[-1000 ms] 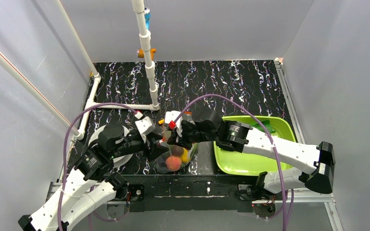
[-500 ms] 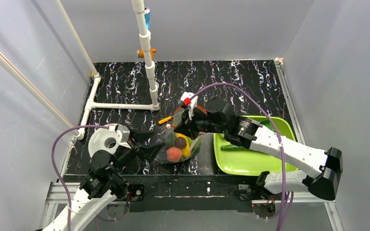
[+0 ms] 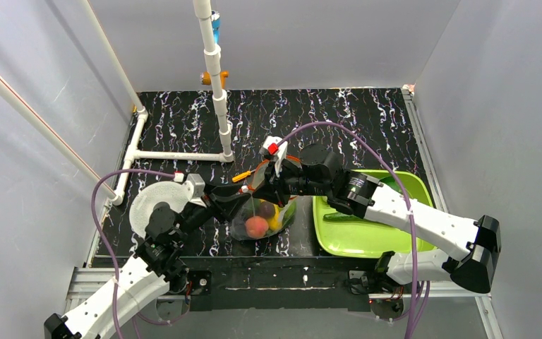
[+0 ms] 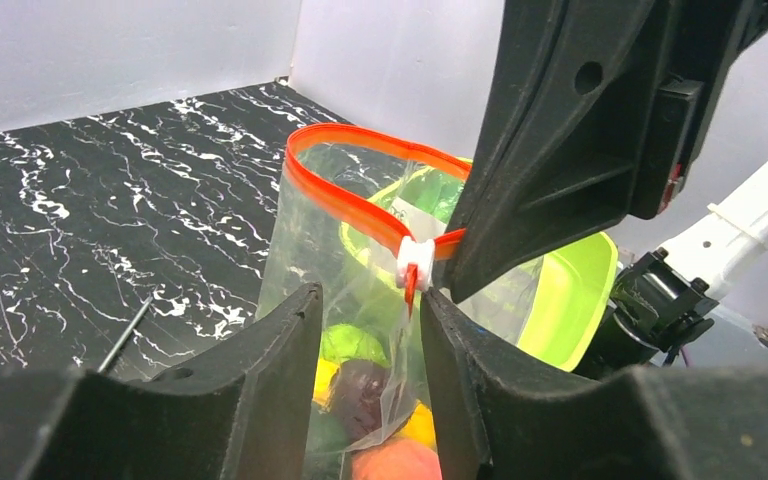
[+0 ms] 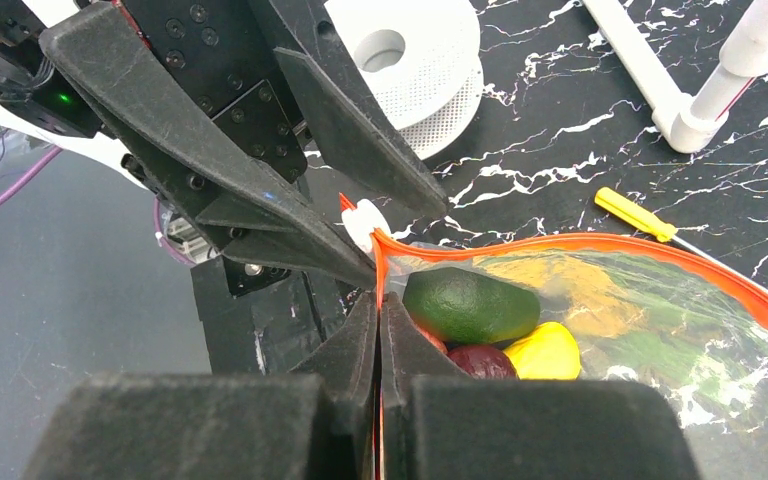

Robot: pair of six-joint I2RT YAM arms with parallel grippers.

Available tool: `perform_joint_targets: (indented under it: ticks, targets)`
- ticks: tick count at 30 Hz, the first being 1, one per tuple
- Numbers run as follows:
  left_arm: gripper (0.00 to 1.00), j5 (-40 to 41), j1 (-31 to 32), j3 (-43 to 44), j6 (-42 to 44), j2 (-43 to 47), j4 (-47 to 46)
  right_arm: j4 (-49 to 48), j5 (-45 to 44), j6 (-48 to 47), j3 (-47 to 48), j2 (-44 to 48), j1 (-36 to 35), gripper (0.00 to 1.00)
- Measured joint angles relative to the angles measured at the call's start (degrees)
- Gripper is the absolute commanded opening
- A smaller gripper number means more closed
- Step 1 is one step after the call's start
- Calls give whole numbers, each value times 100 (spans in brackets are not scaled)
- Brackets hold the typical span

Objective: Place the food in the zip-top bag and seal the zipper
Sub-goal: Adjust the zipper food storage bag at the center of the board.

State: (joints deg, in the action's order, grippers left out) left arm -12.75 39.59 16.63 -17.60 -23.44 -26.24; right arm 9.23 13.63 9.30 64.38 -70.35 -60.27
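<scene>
Near the front middle of the table (image 3: 339, 120), clenching the right gripper (image 5: 380, 300) on the zipper (image 5: 580, 240) of the zip-top bag (image 5: 660, 330), holding it upright with its mouth gaping. Straddling the white slider (image 4: 415, 262) with the left gripper (image 4: 368, 295), jaws parted on either side. Enclosing the avocado (image 5: 470, 305), plum (image 5: 480, 362), yellow piece (image 5: 545, 352) and peach (image 3: 256, 226), just beside the green tray (image 3: 367, 244).

No text, brand, number or sign can be read in any of the views. The clear bag (image 4: 355, 250) has a white label (image 4: 413, 213) on its far wall, seen through the plastic, but the print on it is too blurred to make out.
</scene>
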Motion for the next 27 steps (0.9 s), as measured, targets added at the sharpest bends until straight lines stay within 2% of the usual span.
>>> perform_joint_targets:
  ticks: [4,6,7,10,11,14,22,27]
  targets:
    - [50,-190,0,-71,0,-7,-189,0,0,4,0,0,0,1]
    - [51,-272,0,-79,-9,-47,-207,1,3,15,1,0,0,1]
    - [48,-308,0,-79,-20,-79,-208,1,6,33,3,-1,0,1]
    - [28,-408,0,-79,-17,-217,-201,8,16,75,53,-29,0,1]
    - [24,-427,0,-79,-13,-251,-195,5,23,88,78,-42,0,1]
    - [24,-444,0,-78,67,-292,-162,9,28,106,102,-52,0,1]
    - [32,-439,0,-24,158,-303,-40,50,80,125,109,-52,4,1]
    - [22,-453,0,91,240,-321,52,50,131,129,110,-52,5,1]
